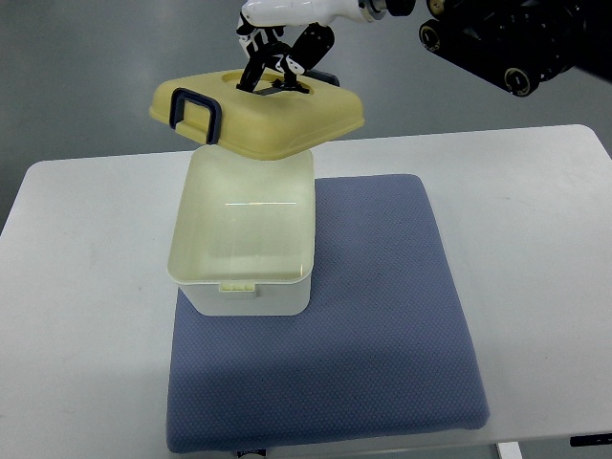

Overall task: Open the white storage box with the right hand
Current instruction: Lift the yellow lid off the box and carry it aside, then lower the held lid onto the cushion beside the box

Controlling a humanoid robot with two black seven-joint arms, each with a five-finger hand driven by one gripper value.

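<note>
Nearest me, the blue mat point(382, 316) covers the tabletop's point(535, 239) near edge. My right hand point(277, 57) grips the yellow lid point(277, 120), raised over the white storage box point(244, 258), which sits open on the mat's far-left corner.

right hand point(277, 57): fingers curled on the lid's top handle
lid point(258, 117): pale yellow, lifted off, tilted over the box's far edge
storage box point(244, 239): open, on blue mat point(382, 325)
tabletop point(535, 220): white
</note>
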